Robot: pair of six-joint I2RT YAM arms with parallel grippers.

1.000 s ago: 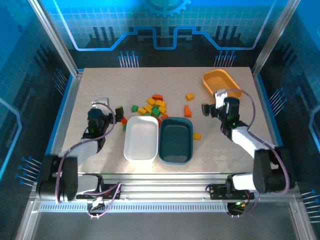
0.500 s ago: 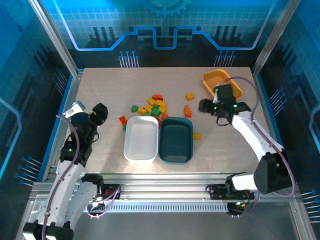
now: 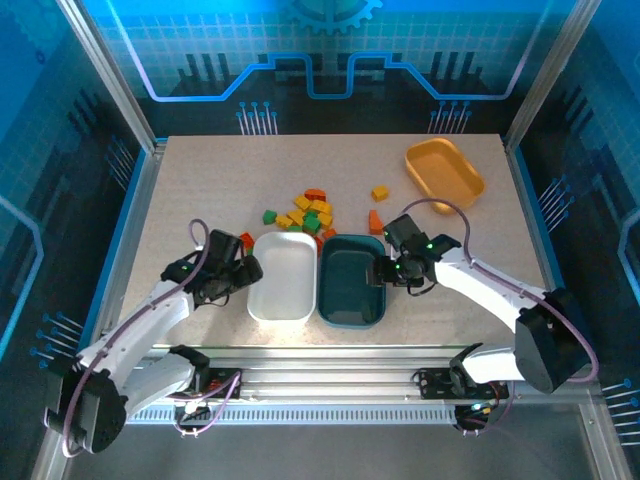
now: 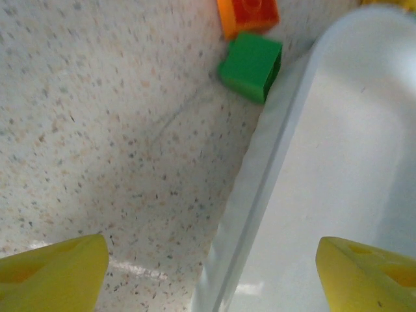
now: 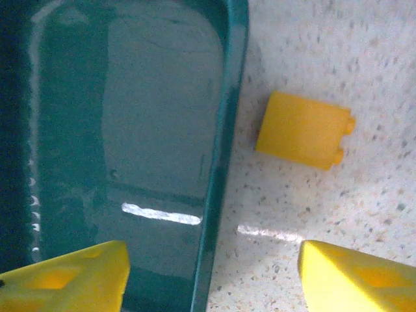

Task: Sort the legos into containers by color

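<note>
Speckled desk (image 3: 200,180) carries white tray (image 3: 283,275) and teal tray (image 3: 352,280) side by side, yellow-orange tray (image 3: 444,172) far right. Left end effector (image 4: 211,273), wide and empty, straddles the white rim; right end effector (image 5: 211,273) likewise the teal rim. Legos (image 3: 310,212) cluster behind the trays.

A shallow white plastic tray (image 4: 338,162) lies flat under the left pincer (image 4: 208,276), its rim between the tips. A small green plastic brick (image 4: 251,66) sits ahead, just beside that rim, an orange-red brick (image 4: 250,13) beyond it. A dark teal plastic tray (image 5: 130,130) lies under the right pincer (image 5: 214,276), with a yellow studded brick (image 5: 302,130) on its side just outside the rim. Mixed loose bricks (image 3: 308,212) cluster beyond both pincers, and a yellow-orange tray (image 3: 444,170) sits well beyond the right one.
</note>
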